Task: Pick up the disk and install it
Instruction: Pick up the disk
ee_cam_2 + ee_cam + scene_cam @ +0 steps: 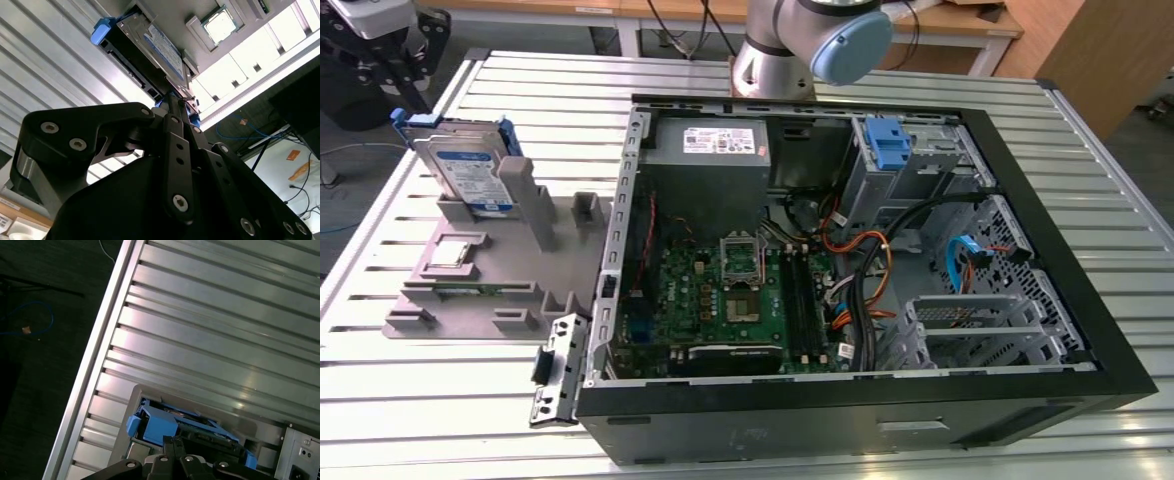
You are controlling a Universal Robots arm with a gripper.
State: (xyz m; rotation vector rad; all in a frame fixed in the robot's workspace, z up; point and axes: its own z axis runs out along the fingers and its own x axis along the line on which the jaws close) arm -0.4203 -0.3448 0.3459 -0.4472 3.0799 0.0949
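a ribbed aluminium slat table (pixel 454 420) carries an open black desktop computer case (pixel 761 440), its green circuit board and cables exposed, with the grey-and-blue robot arm (pixel 807 45) rising behind it. at the exterior view's left of the case lies a grey moulded plastic fixture (pixel 467 290). the disk (pixel 464 175), a flat silver drive with a white-and-blue label framed by blue plastic rails, stands on edge in a slot of that fixture, well apart from the case. the black gripper (pixel 387 75) hangs close over the disk's upper end; the claw is together, but whether it touches the disk cannot be told. a small square silver chip (pixel 451 252) rests in a fixture pocket.
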